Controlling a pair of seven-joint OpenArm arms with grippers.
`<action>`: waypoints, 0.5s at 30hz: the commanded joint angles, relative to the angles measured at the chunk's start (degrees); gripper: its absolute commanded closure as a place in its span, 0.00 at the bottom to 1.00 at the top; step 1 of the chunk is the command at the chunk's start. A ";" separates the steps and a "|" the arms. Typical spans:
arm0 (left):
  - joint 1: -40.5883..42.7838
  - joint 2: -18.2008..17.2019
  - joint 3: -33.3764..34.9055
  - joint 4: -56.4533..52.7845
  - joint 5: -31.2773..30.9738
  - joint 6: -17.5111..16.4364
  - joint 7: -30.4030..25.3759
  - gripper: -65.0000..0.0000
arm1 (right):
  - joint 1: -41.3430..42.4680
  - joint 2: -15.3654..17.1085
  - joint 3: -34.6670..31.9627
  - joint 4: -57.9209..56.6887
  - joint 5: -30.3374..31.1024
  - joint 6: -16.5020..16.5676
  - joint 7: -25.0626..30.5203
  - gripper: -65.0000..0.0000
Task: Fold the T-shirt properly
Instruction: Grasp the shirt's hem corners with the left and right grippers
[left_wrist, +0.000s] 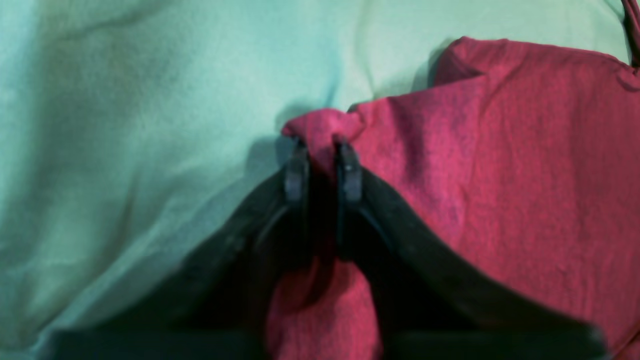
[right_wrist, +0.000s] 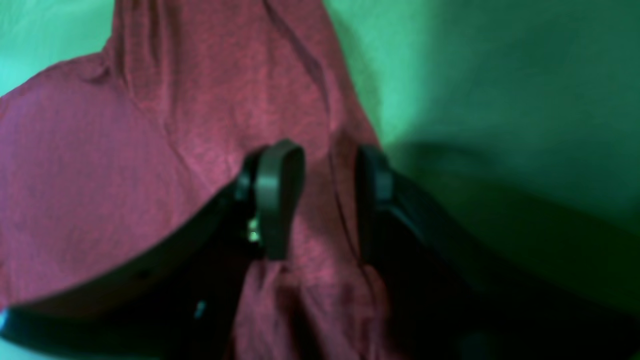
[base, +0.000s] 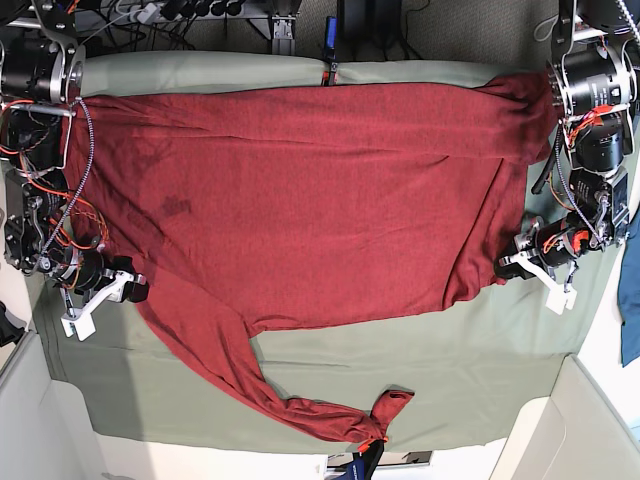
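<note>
Lying spread almost flat, the T-shirt (base: 310, 190) covers most of the bench (base: 400, 380), which wears a sage-green cloth (base: 450, 370); the red body stretches from the left side to the right side of the base view, and a strip along the far side is already folded over onto it. One long sleeve (base: 265, 385) trails from the lower left part of the body toward the near edge and ends in a bunched cuff (base: 385, 405), so it is not yet tucked in. The far edge of the garment runs along the far side of the bench, with a few shallow wrinkles across the chest. By my reading the task is under way: the far side is folded in, and the near side with its sleeve is left to do. At the right side of the base view the left end effector (left_wrist: 322, 167) has its jaws drawn nearly together on a small puckered bit of the shirt's edge, which bulges up between them. At the left side the right end effector (right_wrist: 320, 200) stands half open over the red fabric, a ridge of cloth lying between its fingers (right_wrist: 277, 195); whether they press on it I cannot tell. A small blue cloth (base: 630, 290) hangs at the right margin.
</note>
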 joint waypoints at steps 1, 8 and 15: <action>-0.94 -0.70 0.02 0.46 0.55 -0.71 1.14 0.95 | 1.53 0.46 0.17 0.81 0.85 0.79 0.85 0.74; -0.96 -0.98 0.02 0.46 -0.72 -0.71 1.09 1.00 | 0.20 0.52 0.17 0.81 0.02 2.78 2.78 1.00; -0.96 -3.61 0.02 1.42 -7.04 -0.71 3.93 1.00 | 0.07 0.63 0.24 0.87 0.09 3.41 2.80 1.00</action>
